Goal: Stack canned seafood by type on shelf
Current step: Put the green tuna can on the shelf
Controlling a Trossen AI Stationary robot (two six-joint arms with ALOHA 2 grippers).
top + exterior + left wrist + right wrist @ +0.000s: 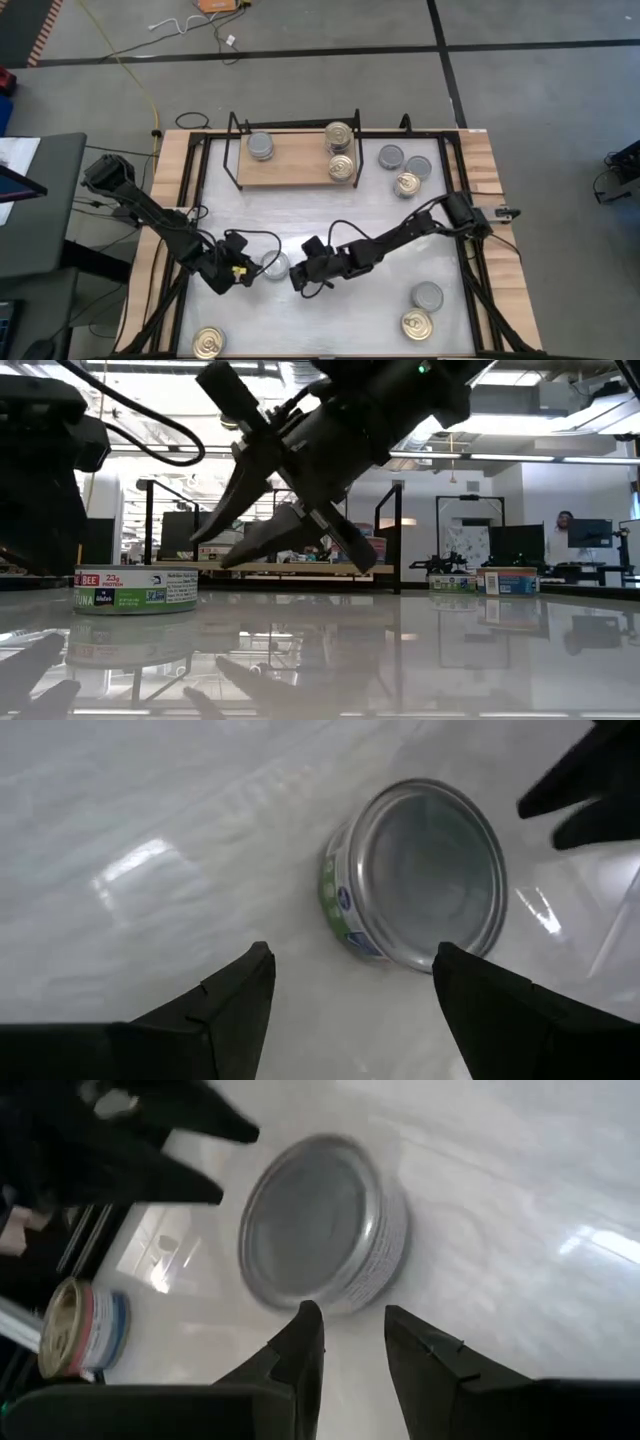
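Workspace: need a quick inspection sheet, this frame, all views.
Surface: glossy white tabletop, strong reflections.
Job's things: shelf holds one silver-top can at one end and a gold-top stack with another gold can at the other. A silver-top tuna can lies on the table between the grippers. Loose cans: three right of the shelf, two front right, one gold front left.
Clutter: nothing seen.
Grippers: left gripper open beside the tuna can; right gripper partly open, not gripping it.
Cables: yellow and white leads on the floor.
Surroundings: desk at left; a person far behind.
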